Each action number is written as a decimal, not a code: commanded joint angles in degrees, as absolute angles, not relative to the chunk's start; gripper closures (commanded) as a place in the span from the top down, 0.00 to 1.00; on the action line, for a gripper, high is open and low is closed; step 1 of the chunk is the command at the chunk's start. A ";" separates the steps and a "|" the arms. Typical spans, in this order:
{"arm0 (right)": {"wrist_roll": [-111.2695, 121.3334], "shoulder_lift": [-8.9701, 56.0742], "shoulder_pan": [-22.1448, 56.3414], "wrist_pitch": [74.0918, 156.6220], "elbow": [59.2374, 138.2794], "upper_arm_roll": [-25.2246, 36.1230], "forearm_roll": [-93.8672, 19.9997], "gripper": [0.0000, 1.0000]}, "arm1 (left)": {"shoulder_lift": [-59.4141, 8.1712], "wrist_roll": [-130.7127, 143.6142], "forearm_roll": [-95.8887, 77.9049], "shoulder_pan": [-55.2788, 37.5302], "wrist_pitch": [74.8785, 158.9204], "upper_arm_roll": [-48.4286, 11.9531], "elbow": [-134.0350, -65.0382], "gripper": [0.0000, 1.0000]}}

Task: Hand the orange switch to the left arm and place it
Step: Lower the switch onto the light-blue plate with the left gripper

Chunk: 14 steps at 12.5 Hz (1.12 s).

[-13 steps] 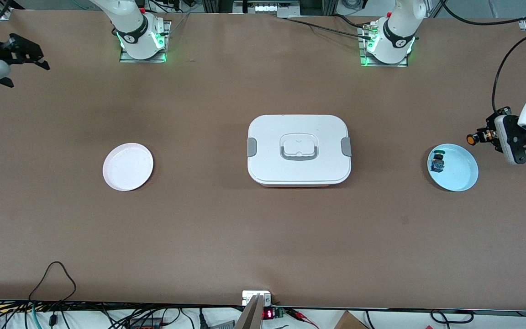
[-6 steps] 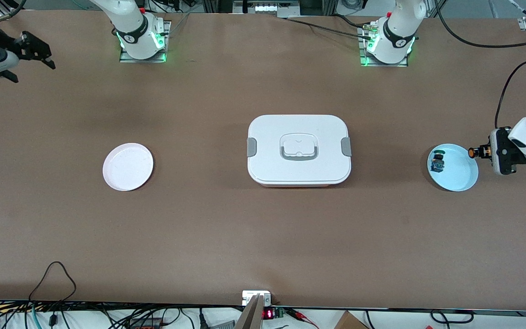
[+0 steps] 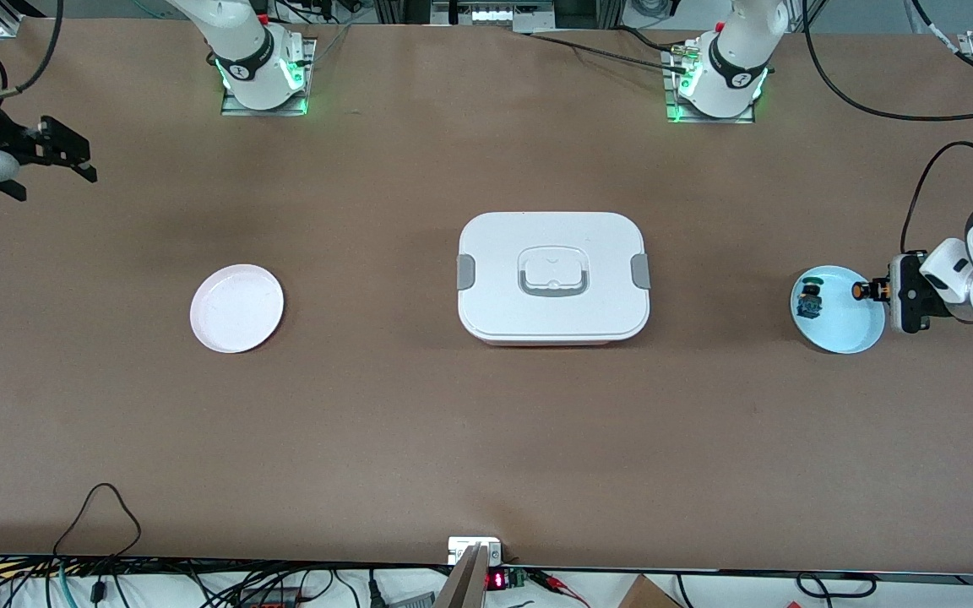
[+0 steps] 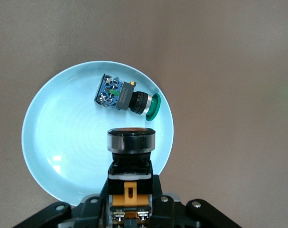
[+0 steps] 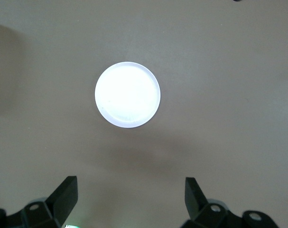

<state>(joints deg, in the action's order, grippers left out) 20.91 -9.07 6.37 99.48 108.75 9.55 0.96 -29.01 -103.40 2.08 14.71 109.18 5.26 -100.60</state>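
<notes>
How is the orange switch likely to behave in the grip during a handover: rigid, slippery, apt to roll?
The orange switch looks like rigid plastic, unlikely to flex. The left gripper clamps only its blocky end, so it might pivot. Its round cap suggests rolling if dropped on the blue plate.

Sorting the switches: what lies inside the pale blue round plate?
Inside the pale blue round plate lies a green-capped, blue-bodied switch on its side. The left gripper holds the orange switch above the plate's rim, covering a little of it.
</notes>
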 commanded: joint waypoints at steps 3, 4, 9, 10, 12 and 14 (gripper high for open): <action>20.21 -8.17 7.65 99.05 106.00 9.05 0.26 1.00 | -31.63 -111.79 3.08 15.73 113.20 4.22 -99.93 0.00; 20.21 -8.17 7.56 99.05 106.00 9.05 0.26 1.00 | -32.16 -111.97 2.82 15.73 113.46 4.22 -99.93 0.00; 20.13 -8.17 7.65 98.96 106.00 9.05 0.26 1.00 | -34.45 -112.15 2.72 18.80 115.21 1.41 -99.93 0.00; 20.13 -8.17 7.65 99.05 106.00 9.05 0.26 1.00 | -34.71 -112.67 2.72 19.16 115.57 1.23 -99.93 0.00; 20.13 -8.17 7.65 99.05 106.00 9.05 0.26 1.00 | -35.15 -114.34 2.64 19.77 116.01 1.23 -99.93 0.00; 20.21 -8.17 7.56 99.05 106.00 9.05 0.26 1.00 | -35.24 -114.43 2.72 20.30 116.02 1.23 -99.93 0.00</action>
<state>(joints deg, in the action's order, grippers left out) 20.57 -8.31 7.62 99.60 106.83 9.03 0.95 -34.81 -112.34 2.08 19.01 115.68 2.22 -100.59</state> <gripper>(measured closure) 0.000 0.674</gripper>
